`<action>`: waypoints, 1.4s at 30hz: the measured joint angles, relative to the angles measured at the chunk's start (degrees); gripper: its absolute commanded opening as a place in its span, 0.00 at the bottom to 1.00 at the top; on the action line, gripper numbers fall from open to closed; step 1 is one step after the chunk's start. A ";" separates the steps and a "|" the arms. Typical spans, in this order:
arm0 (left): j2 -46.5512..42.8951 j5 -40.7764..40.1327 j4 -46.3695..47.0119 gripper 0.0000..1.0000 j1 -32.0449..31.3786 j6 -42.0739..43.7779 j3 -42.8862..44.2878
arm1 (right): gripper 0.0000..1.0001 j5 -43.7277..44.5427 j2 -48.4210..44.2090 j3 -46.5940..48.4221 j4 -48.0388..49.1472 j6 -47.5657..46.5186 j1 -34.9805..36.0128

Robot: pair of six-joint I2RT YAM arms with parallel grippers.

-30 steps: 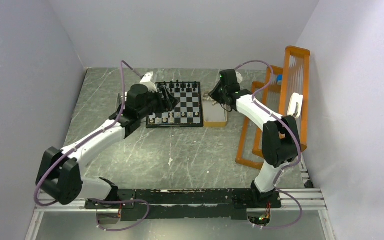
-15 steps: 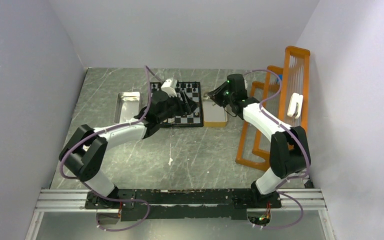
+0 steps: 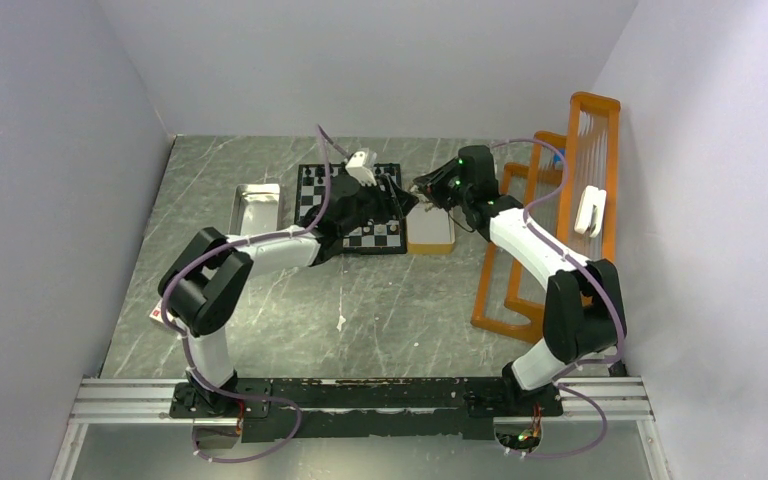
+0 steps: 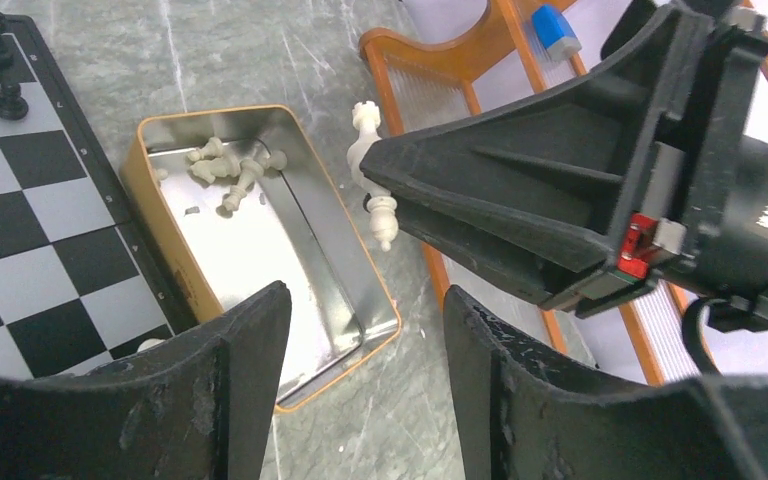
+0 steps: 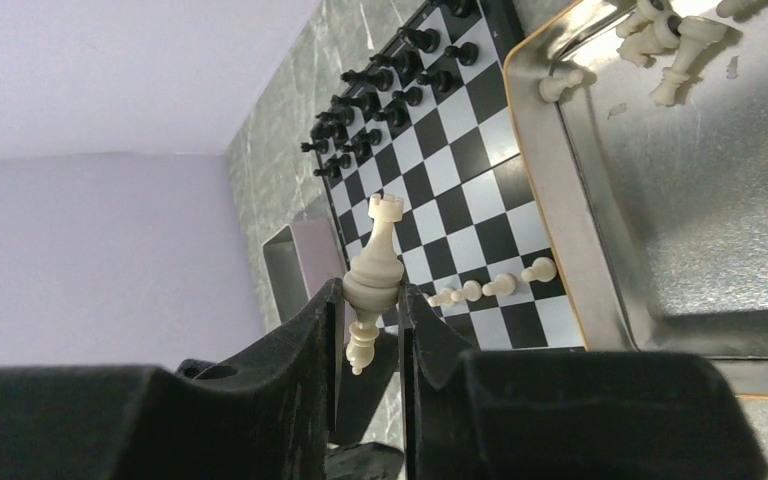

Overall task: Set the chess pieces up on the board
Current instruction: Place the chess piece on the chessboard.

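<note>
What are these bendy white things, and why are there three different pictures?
They are a robot's arms, a left arm and a right arm, bolted to a table, each ending in a pincer. One picture looks down from above; the other two come from small cameras on the wrists. On the table are a chessboard, a tan tray with loose cream pieces, a silvery tray and an orange rack. The right pincer is shut on two cream chess pieces. The left pincer is open, holding nothing.
</note>
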 measured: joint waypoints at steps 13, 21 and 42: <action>4.17 -0.76 0.61 0.50 -0.74 -0.09 5.16 | 0.18 -0.76 -1.11 -2.45 2.29 2.01 -0.22; 4.68 -0.92 0.63 0.43 -0.87 -0.09 5.88 | 0.19 -0.92 -1.11 -2.43 2.69 2.10 -0.37; 4.66 -1.40 -0.76 0.06 -0.87 1.66 5.31 | 0.27 -1.64 -1.11 -4.39 4.44 2.23 -0.31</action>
